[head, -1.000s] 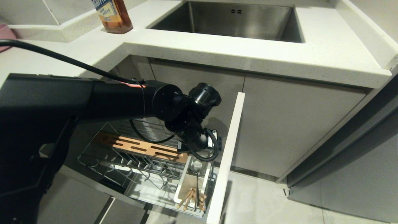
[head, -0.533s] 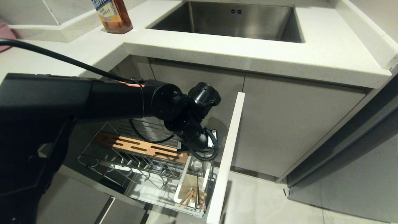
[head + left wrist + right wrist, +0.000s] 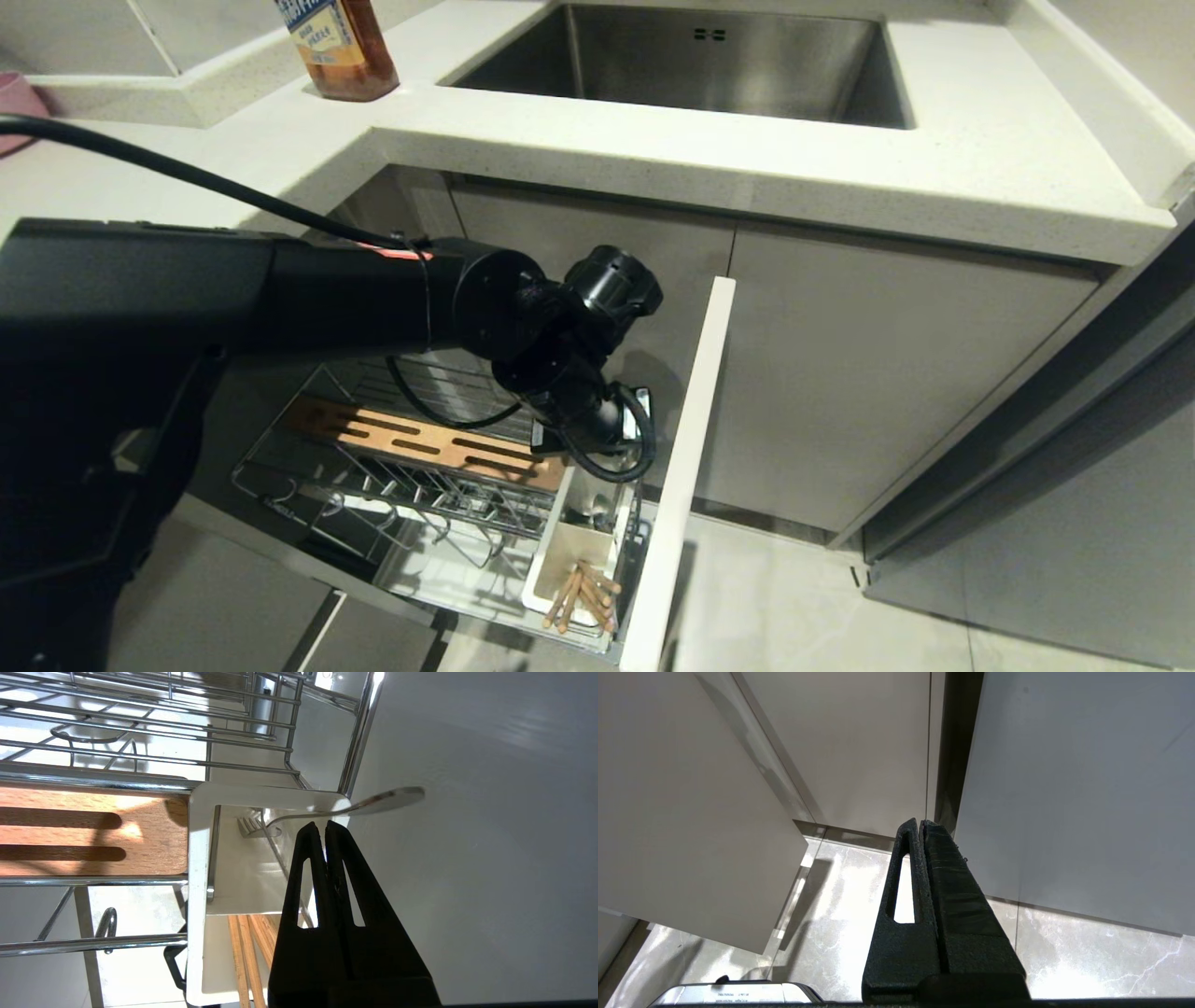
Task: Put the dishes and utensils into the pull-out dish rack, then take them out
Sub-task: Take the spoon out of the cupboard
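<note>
The pull-out dish rack (image 3: 280,485) stands drawn out under the counter, with its slotted wooden strip (image 3: 411,443) and pale cabinet front (image 3: 686,448). My left arm (image 3: 569,392) reaches down over the white utensil holder (image 3: 546,560). In the left wrist view my left gripper (image 3: 322,825) is shut, its tips pinching the thin stem of the fork (image 3: 387,799), whose wide end juts past the holder's rim (image 3: 196,858). The chopsticks (image 3: 579,595) lean inside the holder. The dishes are out of view. My right gripper (image 3: 920,822) hangs shut over the floor beside the cabinet.
A steel sink (image 3: 709,56) is set in the white countertop (image 3: 653,159) above the rack. An amber bottle (image 3: 336,47) stands at the counter's back left. A black cable (image 3: 187,177) runs along my left arm. Tiled floor (image 3: 794,607) lies right of the cabinet front.
The left gripper has shut on the fork. The fork's handle, which lay among the chopsticks, has swung out of them. The arm itself has stayed in place.
</note>
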You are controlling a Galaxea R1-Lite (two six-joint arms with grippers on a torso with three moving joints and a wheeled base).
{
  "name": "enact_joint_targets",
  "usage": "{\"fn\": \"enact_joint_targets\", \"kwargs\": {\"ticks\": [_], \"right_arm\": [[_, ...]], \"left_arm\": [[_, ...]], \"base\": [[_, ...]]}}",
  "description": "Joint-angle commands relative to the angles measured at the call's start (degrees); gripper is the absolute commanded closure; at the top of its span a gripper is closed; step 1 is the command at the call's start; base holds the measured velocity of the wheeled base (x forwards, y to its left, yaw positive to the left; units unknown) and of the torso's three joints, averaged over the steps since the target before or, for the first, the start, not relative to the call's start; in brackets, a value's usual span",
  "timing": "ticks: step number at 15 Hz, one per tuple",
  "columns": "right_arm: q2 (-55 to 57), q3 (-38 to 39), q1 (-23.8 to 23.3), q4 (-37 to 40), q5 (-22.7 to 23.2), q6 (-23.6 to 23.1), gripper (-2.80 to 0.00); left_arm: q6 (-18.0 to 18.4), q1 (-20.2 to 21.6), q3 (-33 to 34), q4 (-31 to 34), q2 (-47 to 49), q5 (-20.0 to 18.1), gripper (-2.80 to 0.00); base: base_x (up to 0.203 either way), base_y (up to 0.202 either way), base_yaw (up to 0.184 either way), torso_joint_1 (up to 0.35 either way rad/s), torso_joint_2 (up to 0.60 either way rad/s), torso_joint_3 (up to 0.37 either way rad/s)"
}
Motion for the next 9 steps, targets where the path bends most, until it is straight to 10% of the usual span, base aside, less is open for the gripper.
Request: {"fn": "enact_joint_targets", "kwargs": {"ticks": [1, 6, 8, 9], "right_arm": [[0.0, 0.0, 0.0, 0.0, 0.0, 0.0, 0.00], [0.0, 0.0, 0.0, 0.0, 0.0, 0.0, 0.00], [0.1, 0.0, 0.0, 0.0, 0.0, 0.0, 0.00], [0.0, 0.0, 0.0, 0.0, 0.0, 0.0, 0.00]], "left_arm": [[-0.2, -0.1, 0.1, 0.3, -0.8, 0.1, 0.00], [-2.2, -0.5, -0.7, 2.3, -2.4, 0.3, 0.00], [-6.0, -0.9, -3.1, 3.7, -2.5, 0.6, -2.80], [-8.6, -1.3, -5.0, 4.9, -2.4, 0.6, -2.80]], "base": [[0.000, 0.000, 0.000, 0.000, 0.00, 0.000], [0.000, 0.000, 0.000, 0.000, 0.00, 0.000], [0.000, 0.000, 0.000, 0.000, 0.00, 0.000], [0.000, 0.000, 0.000, 0.000, 0.00, 0.000]]}}
